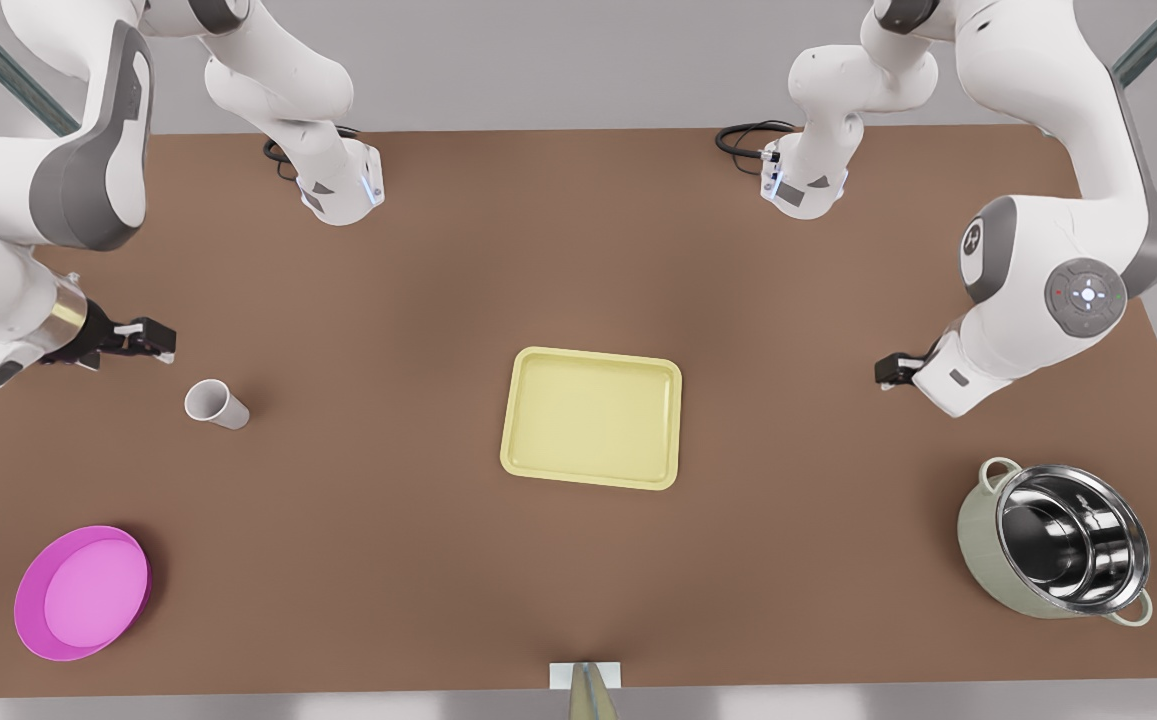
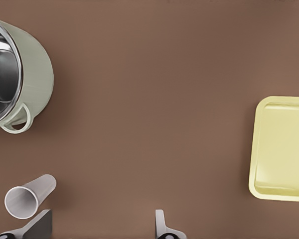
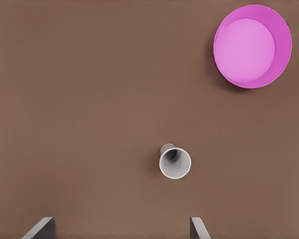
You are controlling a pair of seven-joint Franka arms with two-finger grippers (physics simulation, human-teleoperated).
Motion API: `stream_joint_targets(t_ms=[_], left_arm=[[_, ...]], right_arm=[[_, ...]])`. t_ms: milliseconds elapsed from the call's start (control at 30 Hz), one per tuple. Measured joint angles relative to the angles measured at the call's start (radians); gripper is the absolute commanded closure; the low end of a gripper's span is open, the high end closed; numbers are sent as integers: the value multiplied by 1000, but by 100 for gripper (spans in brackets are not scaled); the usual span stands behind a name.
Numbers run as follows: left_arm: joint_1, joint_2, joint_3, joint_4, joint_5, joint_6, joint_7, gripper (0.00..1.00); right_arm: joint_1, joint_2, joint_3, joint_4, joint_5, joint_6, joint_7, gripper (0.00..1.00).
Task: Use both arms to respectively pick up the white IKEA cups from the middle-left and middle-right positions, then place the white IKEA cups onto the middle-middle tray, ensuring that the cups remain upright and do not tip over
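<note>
Two small white tapered tumblers with greyish insides are seen on the matt brown desk (image 1: 418, 300). The first cup (image 3: 174, 161) stands just ahead of the right gripper (image 3: 119, 225), whose fingers (image 3: 42, 226) are spread wide and hold nothing; a round glossy magenta dish (image 3: 252, 46) lies farther beyond. The second cup (image 2: 29, 196) is close beside one finger of the left gripper (image 2: 100, 221), likewise wide and empty. A steel-lined pale green pot (image 2: 20, 82) is set well ahead of it, and the flat, rimmed yellow tray (image 2: 281, 149) is off to the right.
</note>
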Motion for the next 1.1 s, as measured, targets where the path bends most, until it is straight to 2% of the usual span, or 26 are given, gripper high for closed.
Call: stream_joint_targets(t_ms=[133, 233, 333, 433, 533, 733, 967, 1033, 1100], left_arm=[[11, 3, 48, -34, 0, 1, 0, 0], [170, 42, 68, -125, 2, 39, 35, 0], [259, 63, 135, -303, 2, 157, 92, 0], [307, 66, 223, -385, 2, 254, 157, 0], [326, 70, 264, -492, 1, 379, 214, 0], [334, 115, 273, -529, -16, 544, 301, 0], [332, 174, 273, -534, -52, 619, 372, 0], [332, 186, 272, -534, -54, 626, 388, 48], [331, 189, 267, -534, -52, 628, 400, 53]], right_arm=[[-3, 13, -4, 1, -8, 4, -16, 0], [-153, 138, -15, -23, -14, 35, -33, 0], [-252, 187, -20, -147, -20, 150, -54, 0], [-260, 202, -19, -232, -20, 272, -72, 0], [-260, 184, -19, -347, -17, 389, -86, 0], [-259, 183, -18, -479, -15, 567, -100, 0], [-262, 188, -18, -582, -14, 706, -106, 0], [-270, 198, -18, -616, -14, 736, -107, 0], [-282, 203, -18, -640, -14, 763, -109, 0]])
